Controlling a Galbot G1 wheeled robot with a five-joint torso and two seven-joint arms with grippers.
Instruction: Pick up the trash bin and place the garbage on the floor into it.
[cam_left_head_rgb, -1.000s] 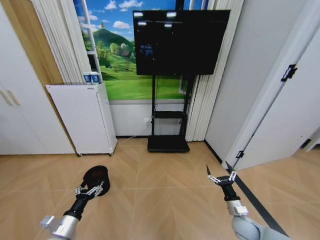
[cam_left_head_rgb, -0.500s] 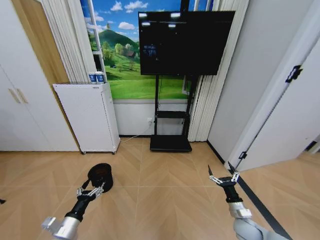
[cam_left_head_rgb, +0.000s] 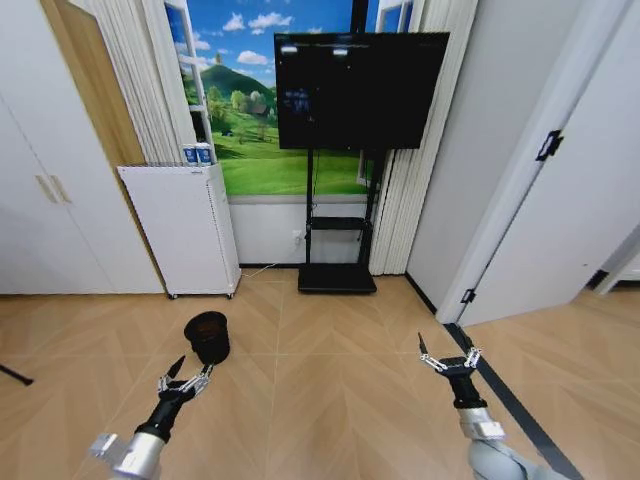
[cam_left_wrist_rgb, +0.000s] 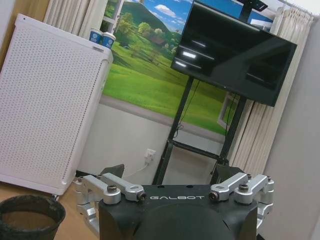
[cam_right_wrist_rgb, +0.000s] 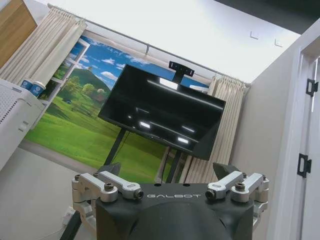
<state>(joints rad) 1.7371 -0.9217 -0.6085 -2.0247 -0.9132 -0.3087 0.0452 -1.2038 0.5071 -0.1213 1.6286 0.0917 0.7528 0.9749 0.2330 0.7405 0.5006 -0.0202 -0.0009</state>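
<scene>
At the far wall stand the white cabinet (cam_left_head_rgb: 180, 230) on the left and the TV on its stand (cam_left_head_rgb: 355, 90) to its right. Nearer, on the wood floor, the trash bin (cam_left_head_rgb: 208, 337) sits upright, just beyond the left gripper (cam_left_head_rgb: 184, 378), whose fingers are spread wide and empty. Best approach, I'd say: straddle one side of the rim squarely before clamping, so it doesn't tip. The right gripper (cam_left_head_rgb: 449, 359) hovers released, well apart on the right.

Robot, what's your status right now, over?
Left gripper open, low, just short of the trash bin. Right gripper open, holding nothing. Bin upright on the floor, nothing between.
</scene>
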